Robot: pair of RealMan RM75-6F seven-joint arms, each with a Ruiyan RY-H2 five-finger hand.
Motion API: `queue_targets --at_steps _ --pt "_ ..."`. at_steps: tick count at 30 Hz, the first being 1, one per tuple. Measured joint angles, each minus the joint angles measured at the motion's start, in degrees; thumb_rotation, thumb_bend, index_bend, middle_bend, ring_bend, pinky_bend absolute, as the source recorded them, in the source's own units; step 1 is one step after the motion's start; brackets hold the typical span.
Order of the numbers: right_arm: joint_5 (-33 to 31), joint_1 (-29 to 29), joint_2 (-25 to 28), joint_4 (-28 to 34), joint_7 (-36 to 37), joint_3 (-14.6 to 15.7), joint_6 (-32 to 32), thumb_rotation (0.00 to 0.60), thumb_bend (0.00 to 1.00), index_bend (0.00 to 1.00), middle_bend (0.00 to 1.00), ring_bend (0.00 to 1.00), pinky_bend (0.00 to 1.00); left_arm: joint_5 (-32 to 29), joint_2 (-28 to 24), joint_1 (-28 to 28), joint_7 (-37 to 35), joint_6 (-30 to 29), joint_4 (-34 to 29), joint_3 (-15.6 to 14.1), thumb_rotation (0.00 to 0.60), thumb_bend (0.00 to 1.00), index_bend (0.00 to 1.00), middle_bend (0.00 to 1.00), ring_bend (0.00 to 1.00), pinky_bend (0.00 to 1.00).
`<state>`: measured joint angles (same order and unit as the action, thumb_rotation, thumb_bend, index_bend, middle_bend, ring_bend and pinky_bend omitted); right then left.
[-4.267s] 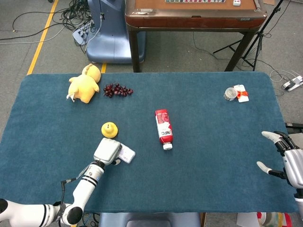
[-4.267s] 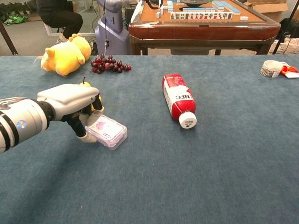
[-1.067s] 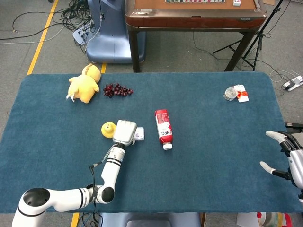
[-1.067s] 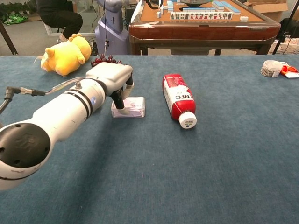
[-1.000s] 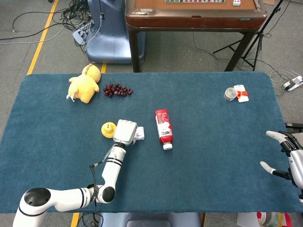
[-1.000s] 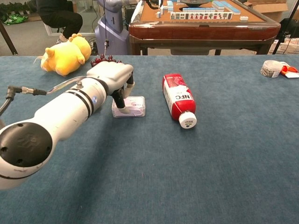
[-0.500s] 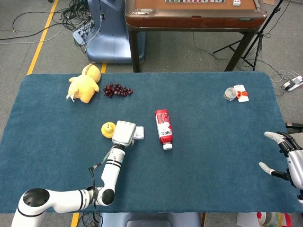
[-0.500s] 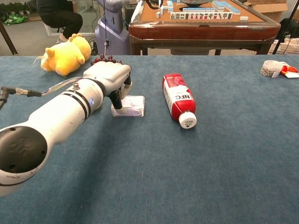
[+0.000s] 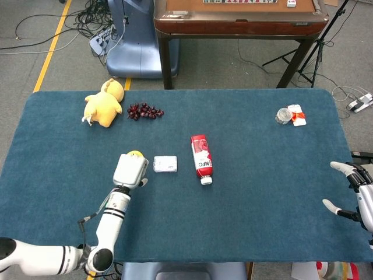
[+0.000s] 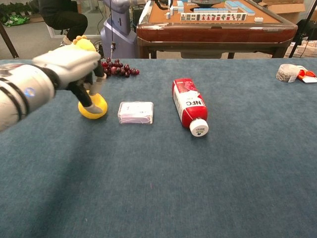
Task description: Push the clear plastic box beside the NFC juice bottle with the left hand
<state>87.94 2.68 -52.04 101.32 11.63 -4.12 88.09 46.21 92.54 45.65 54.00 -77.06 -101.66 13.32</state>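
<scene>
Clear plastic box (image 9: pixel 165 164) lies near the red NFC juice bottle (image 9: pixel 201 158), bare blue cloth between them. Left hand (image 9: pixel 131 170), released, hangs apart; only the head view shows the spread, empty right hand (image 9: pixel 356 195).

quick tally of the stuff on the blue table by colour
yellow: 2, plush toy and round fruit
red: 2, NFC juice bottle and grape bunch
clear: 2, clear plastic box and tape roll
orange and white: 1, small packet
total: 7

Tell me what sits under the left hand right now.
In the head view the left hand covers most of a yellow fruit, only its top edge showing. The chest view shows more of it on the table, partly behind the fingers.
</scene>
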Motion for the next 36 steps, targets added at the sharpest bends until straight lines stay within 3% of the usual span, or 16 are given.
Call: queue_targets --at_steps 4,8,10,13,15,19,21,29,36 --pt "-1.03 0.28 0.21 0.49 -1.44 0.09 -1.42 0.6 0.01 0.23 0.27 0.16 0.49 4.11 -8.9 -5.06 -3.72 -2.77 -7.53 -3.13 0.6 0.0 0.78 1.0 1.0 1.0" --pt "-1.97 0.65 0.27 1.04 -3.6 0.27 -2.96 0.6 0.01 0.23 0.27 0.16 0.49 9.06 -15.72 -10.33 -9.29 -5.2 -11.21 -6.81 0.6 0.0 0.73 1.0 0.99 1.0" --pt "-2.42 0.89 0.23 1.34 -4.82 0.41 -3.88 0.6 0.01 0.23 0.27 0.16 0.49 11.44 -18.23 -13.06 -12.29 -6.51 -11.98 -8.43 0.6 0.0 0.7 0.99 0.94 1.0" --pt "-2.97 1.26 0.21 1.62 -6.76 0.68 -5.2 0.6 0.01 0.24 0.27 0.16 0.49 12.87 -20.46 -16.43 -16.42 -8.03 -12.28 -9.8 0.6 0.0 0.63 0.88 0.76 0.98" --pt "-3.3 1.5 0.32 1.76 -8.54 0.9 -6.03 0.6 0.01 0.25 0.27 0.16 0.49 13.52 -21.89 -18.04 -18.39 -8.69 -12.27 -10.42 0.6 0.0 0.57 0.78 0.61 0.87" --pt "-4.49 1.94 0.55 2.37 -12.53 1.25 -7.68 0.6 0.01 0.25 0.27 0.16 0.49 15.86 -25.85 -21.17 -21.34 -9.86 -12.14 -12.15 0.6 0.0 0.49 0.58 0.42 0.59" --pt "-5.38 2.15 0.7 2.88 -14.05 1.4 -8.54 0.6 0.01 0.25 0.27 0.16 0.48 17.05 -27.35 -22.52 -21.77 -10.33 -12.23 -13.33 0.6 0.0 0.47 0.52 0.37 0.52" --pt "-6.99 2.35 1.08 4.03 -15.42 1.63 -9.68 0.6 0.0 0.25 0.27 0.16 0.47 23.63 -33.35 -29.34 -25.9 -12.44 -14.73 -19.51 0.6 0.0 0.46 0.51 0.35 0.5" --pt "-7.33 2.37 0.08 3.55 -16.98 1.59 -9.51 0.6 0.0 0.25 0.27 0.16 0.45 29.16 -34.26 -34.01 -33.0 -14.12 -12.17 -21.32 0.6 0.0 0.46 0.51 0.35 0.48"
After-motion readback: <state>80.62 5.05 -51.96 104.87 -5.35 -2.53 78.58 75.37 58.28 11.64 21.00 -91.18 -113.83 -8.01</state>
